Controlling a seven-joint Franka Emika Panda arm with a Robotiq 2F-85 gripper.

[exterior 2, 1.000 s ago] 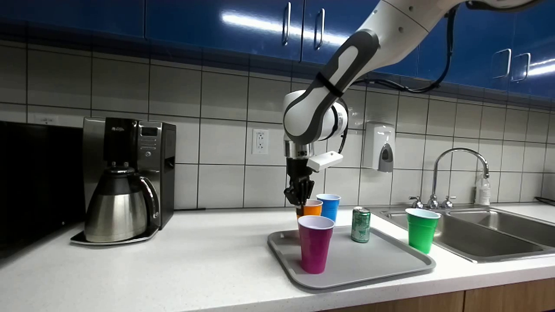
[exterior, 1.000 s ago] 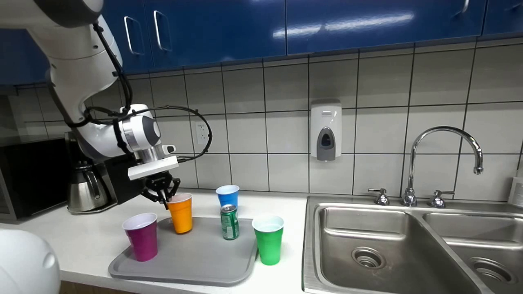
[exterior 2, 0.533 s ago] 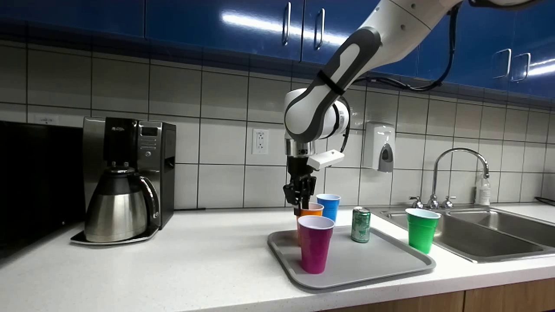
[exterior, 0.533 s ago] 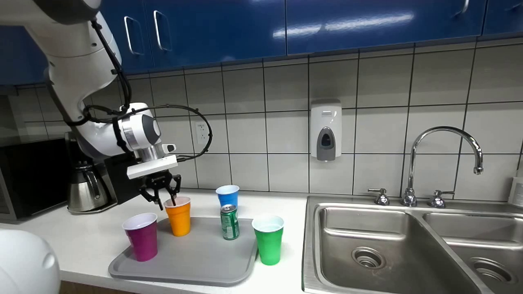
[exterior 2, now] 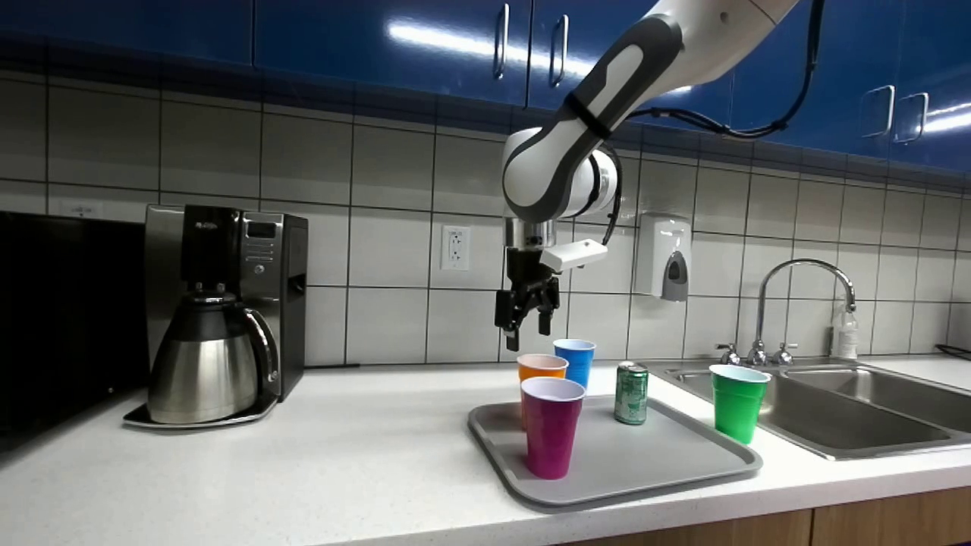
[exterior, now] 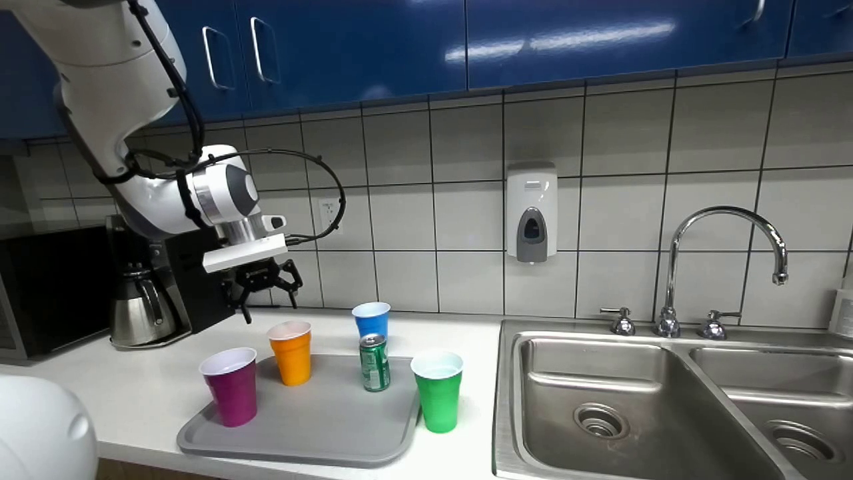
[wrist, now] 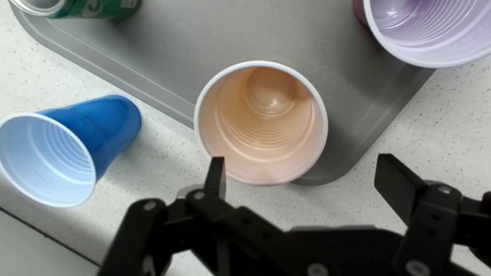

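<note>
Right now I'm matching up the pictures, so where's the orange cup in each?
In an exterior view: orange cup, left of centre, lower half.
In an exterior view: orange cup, just right of centre, partly behind the purple cup.
In the wrist view: orange cup, near the middle, seen from above.
Shared landmark: the gray tray beneath it.

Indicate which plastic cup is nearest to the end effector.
The orange plastic cup, just below the open end effector; the purple cup, blue cup and green cup stand farther away.

4 tapered plastic cups (exterior: 234, 395) (exterior: 294, 358) (exterior: 371, 321) (exterior: 440, 403) (purple, orange, blue, green), 1 green cylindrical metal can (exterior: 375, 363), 1 grey rectangular tray (exterior: 326, 427).
</note>
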